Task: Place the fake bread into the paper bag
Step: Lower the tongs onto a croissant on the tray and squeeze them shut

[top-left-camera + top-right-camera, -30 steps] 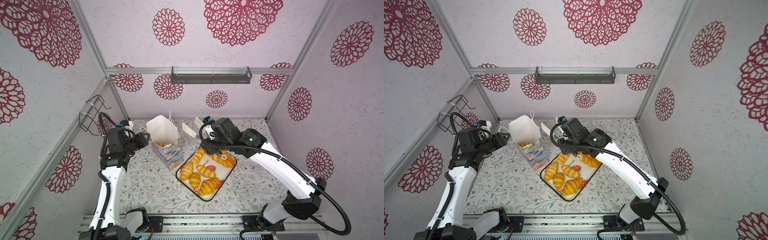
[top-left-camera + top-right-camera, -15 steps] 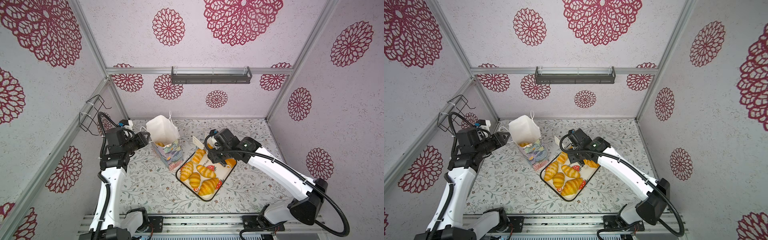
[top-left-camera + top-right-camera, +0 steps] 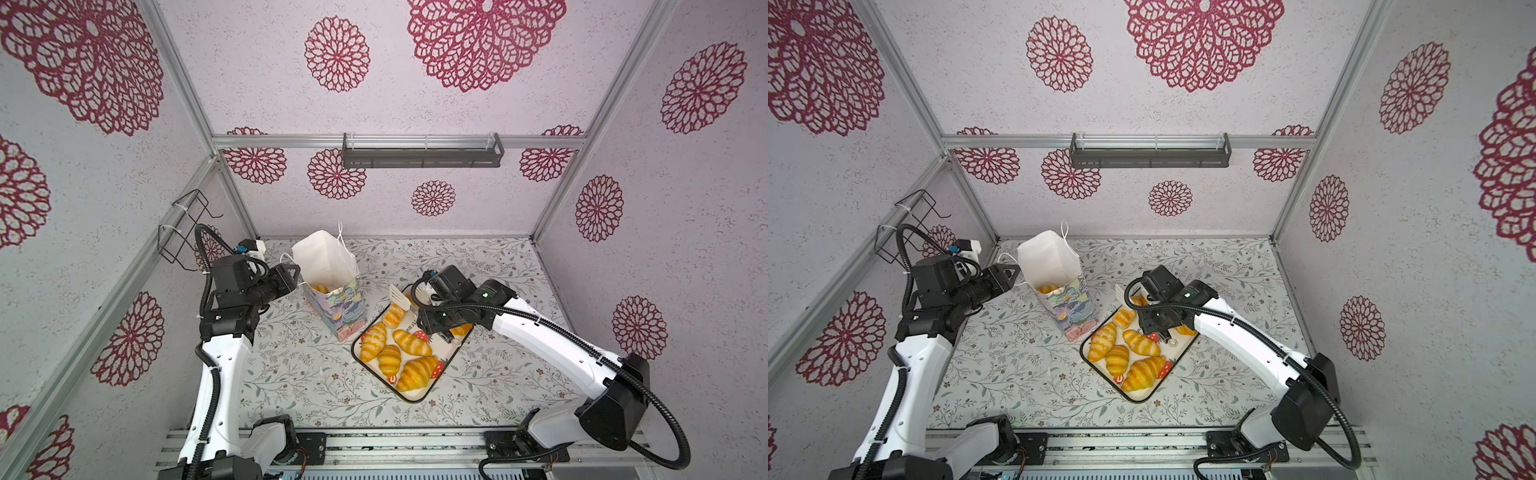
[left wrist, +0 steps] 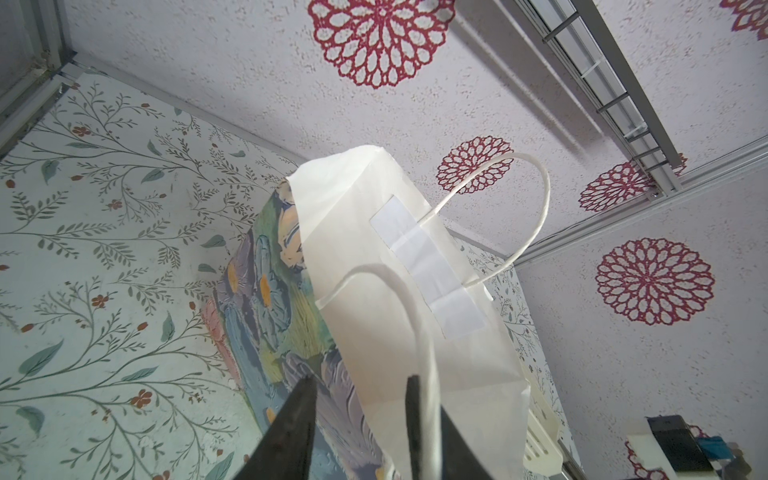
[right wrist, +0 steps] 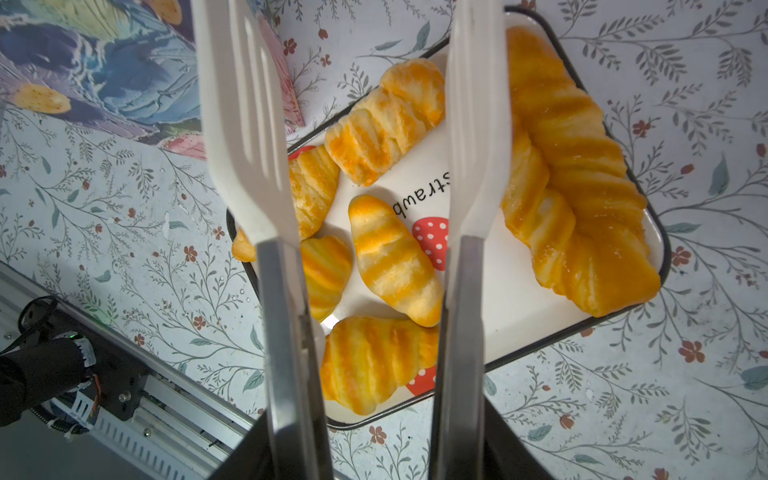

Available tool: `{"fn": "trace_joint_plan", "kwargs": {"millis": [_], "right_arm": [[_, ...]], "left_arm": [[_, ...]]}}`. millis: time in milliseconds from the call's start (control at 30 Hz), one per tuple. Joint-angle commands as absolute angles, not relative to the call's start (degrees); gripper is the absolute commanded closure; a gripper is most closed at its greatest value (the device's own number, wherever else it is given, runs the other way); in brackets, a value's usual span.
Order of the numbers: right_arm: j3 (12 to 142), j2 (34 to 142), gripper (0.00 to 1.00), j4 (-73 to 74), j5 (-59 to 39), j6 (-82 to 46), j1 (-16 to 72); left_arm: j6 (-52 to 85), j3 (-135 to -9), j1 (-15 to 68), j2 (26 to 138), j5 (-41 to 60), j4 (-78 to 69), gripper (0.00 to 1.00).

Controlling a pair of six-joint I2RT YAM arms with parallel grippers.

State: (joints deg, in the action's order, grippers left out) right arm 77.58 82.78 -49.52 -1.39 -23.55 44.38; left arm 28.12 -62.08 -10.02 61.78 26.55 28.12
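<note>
Fake bread (image 3: 411,343) lies on the tray (image 5: 519,320), right under the tongs (image 5: 249,124) squeezed by the right gripper (image 3: 434,322). Their blades stand wide, with one small croissant (image 5: 395,257) between them, lying almost along them. Just past the tray stands the paper bag (image 3: 324,262). Farther from the tray, the left gripper (image 3: 293,275) has its jaws slightly apart at the bag's rim; pinching or not, I cannot tell.
</note>
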Motion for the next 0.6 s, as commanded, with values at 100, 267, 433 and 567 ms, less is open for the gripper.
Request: {"fn": "trace_joint_plan", "kwargs": {"millis": [100,267,433,567], "right_arm": [[76.7,79.2,0.45,-53.7,-0.2,-21.9,44.1],[74.0,78.5,0.45,-55.3,-0.5,-21.3,44.3],[72.0,78.0,0.45,-56.7,-0.2,-20.7,44.3],[70.8,78.0,0.45,-57.5,-0.6,-20.1,44.7]], "left_arm": [[28.2,-62.0,-10.0,61.1,27.2,26.8,0.60],[28.2,-62.0,-10.0,61.1,27.2,26.8,0.60],[28.3,-62.0,-10.0,61.1,27.2,26.8,0.60],[28.3,-62.0,-10.0,61.1,27.2,26.8,0.60]]}}
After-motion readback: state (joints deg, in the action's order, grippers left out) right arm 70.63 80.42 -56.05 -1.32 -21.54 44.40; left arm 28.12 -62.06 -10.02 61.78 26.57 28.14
